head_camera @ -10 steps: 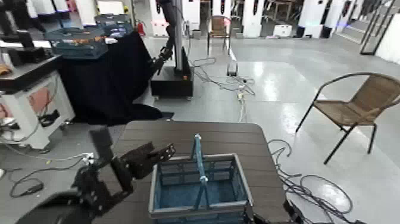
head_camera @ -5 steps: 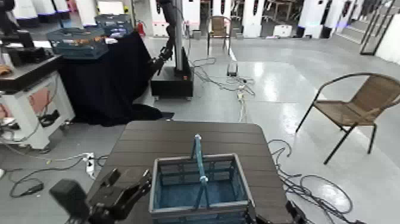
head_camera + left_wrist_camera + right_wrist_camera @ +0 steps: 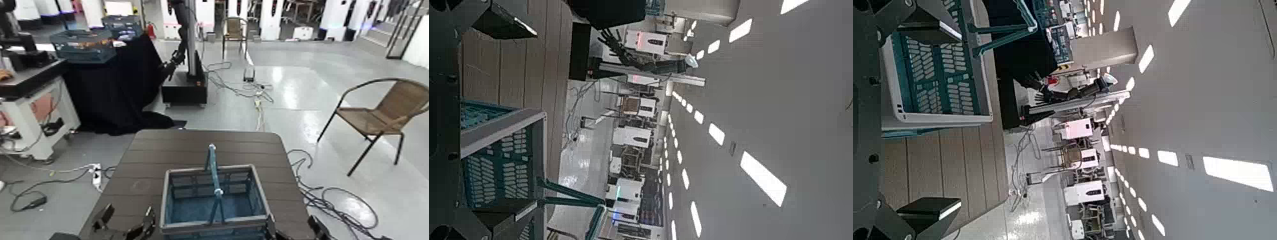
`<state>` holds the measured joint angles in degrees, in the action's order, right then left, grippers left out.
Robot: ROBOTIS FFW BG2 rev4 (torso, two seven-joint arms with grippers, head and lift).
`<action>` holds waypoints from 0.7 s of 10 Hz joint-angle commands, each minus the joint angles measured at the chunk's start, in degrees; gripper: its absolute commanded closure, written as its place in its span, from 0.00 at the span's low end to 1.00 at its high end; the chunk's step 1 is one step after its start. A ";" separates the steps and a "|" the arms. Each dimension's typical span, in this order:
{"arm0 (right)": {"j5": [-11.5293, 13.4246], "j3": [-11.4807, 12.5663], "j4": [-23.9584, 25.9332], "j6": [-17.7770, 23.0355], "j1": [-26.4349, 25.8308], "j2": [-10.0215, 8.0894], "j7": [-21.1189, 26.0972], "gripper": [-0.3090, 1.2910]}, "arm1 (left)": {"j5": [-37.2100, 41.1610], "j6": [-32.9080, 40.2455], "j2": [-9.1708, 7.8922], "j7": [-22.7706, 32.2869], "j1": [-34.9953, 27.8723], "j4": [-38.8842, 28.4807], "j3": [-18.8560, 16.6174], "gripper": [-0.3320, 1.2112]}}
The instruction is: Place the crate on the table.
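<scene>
The blue-grey slatted crate (image 3: 214, 203) with its upright light-blue handle (image 3: 213, 172) stands on the near part of the dark brown plank table (image 3: 204, 147). My left gripper (image 3: 126, 225) is low at the table's near left corner, just left of the crate, open and empty. My right gripper (image 3: 315, 228) barely shows at the bottom right, off the crate's right side. In the left wrist view the crate (image 3: 499, 165) lies beyond my spread left gripper (image 3: 521, 120). In the right wrist view the crate (image 3: 933, 75) and the table planks (image 3: 948, 165) lie beyond my open right gripper (image 3: 945, 118).
A wicker chair (image 3: 383, 115) stands to the right on the floor. A black-draped table (image 3: 115, 83) with darker blue crates (image 3: 83, 45) and a white workbench (image 3: 32, 96) stand at the left. A robot base (image 3: 185, 86) and cables (image 3: 258, 96) lie beyond the table.
My left arm has dropped from beside the crate's left rim down and back to the bottom edge of the head view. The crate has not moved.
</scene>
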<state>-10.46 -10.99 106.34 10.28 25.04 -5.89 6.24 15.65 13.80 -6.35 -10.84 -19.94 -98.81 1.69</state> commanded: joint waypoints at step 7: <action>0.00 0.09 0.09 -0.17 0.18 0.09 0.00 0.28 | -0.97 1.05 0.28 0.56 -0.28 0.72 0.42 0.29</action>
<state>-10.46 -10.94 106.40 10.16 25.22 -5.80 6.28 14.61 14.78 -6.03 -10.28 -20.32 -98.25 2.08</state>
